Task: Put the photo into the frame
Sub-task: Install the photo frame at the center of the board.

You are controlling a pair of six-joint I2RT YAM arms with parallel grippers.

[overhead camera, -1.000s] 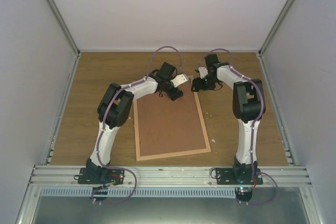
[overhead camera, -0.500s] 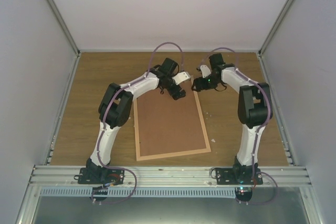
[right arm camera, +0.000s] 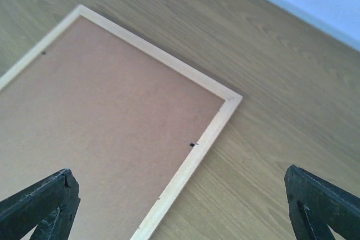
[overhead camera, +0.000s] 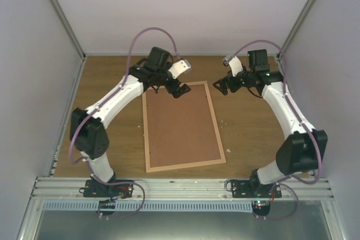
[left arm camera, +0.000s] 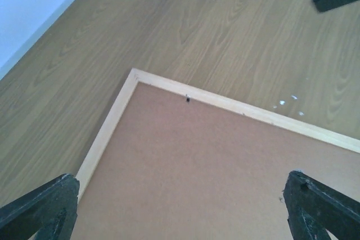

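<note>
Overhead view: a large rectangular picture frame of thin light wood rails (overhead camera: pixel 185 165) lies flat on the brown wood-grain tabletop (overhead camera: pixel 247 133) between the two arms, back side up. A plain brown backing board (overhead camera: pixel 180 125) fills it inside the rails. The left gripper (overhead camera: pixel 174 89) hangs over the frame's far end. The right gripper (overhead camera: pixel 221 86) is just off the far-right corner. Neither carries anything. A few small white scraps (overhead camera: pixel 224 121) lie beside the right rail. Left wrist view: the left gripper (left arm camera: pixel 180 212) has its fingers (left arm camera: pixel 39 206) spread wide, with only the board beneath and nothing between them. A small black tab (left arm camera: pixel 187 99) sits on the far rail. Right wrist view: the right gripper (right arm camera: pixel 180 206) is likewise spread wide and empty above the frame's corner (right arm camera: pixel 208 133). The photo appears in no view. Whether it lies under the board cannot be told. Judgement: with the backing seated and both tools released, insertion looks done or nearly so. Securing the tabs and confirming the print may remain.
</note>
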